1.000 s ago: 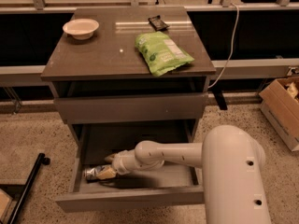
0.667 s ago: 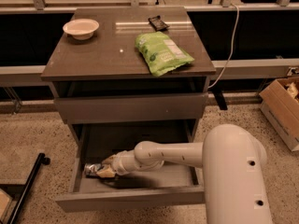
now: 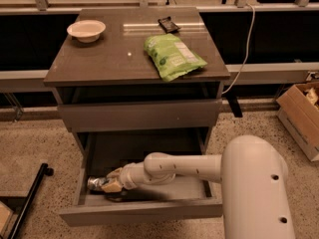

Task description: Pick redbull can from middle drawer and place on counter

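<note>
The middle drawer is pulled out at the bottom of the cabinet. My arm reaches into it from the right. My gripper is at the drawer's left side, shut on the redbull can. The silver can lies on its side, sticking out to the left of the pale fingers, and is held slightly above the drawer floor with a shadow under it. The counter is the dark glossy top of the cabinet, above.
On the counter are a white bowl at the back left, a green snack bag at the right and a small black object at the back. A closed drawer front sits above the open drawer. A cardboard box stands on the floor at the right.
The can has lifted slightly and shifted a little to the left in the gripper; the arm has hardly moved otherwise.
</note>
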You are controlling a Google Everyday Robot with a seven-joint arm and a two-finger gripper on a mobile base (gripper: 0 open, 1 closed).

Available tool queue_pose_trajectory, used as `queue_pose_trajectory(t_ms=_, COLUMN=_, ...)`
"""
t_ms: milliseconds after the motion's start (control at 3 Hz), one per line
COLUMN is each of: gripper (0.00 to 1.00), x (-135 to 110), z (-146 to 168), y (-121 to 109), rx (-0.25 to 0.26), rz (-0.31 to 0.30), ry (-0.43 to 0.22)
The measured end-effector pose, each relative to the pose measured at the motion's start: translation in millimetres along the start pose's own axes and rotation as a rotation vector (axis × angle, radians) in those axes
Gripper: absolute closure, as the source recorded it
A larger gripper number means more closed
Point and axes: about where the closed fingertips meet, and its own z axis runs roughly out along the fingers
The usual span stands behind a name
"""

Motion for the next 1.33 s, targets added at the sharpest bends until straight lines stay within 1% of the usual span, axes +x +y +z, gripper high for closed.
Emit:
queue_pose_trajectory(t_ms=333, gripper=1.00, x=-29.3, z=-37.0, y=14.1, rx=0.015, rz=-0.013, ry=-0.064)
queue_pose_trajectory(t_ms=667, gripper=1.00, x=-66.1, z=-97.8, y=36.5, rx=0.056, rz=0.002, ry=-0.099)
queue_pose_trajectory(t_ms=1000, gripper=1.00, x=-110.2, z=-158.9, y=58.1, rx=0.074, rz=0.002, ry=-0.095)
queue_pose_trajectory(t_ms=1333, gripper=1.00, x=-153.2, z=-224.6, y=57.5, rx=0.089, rz=-0.042, ry=-0.119)
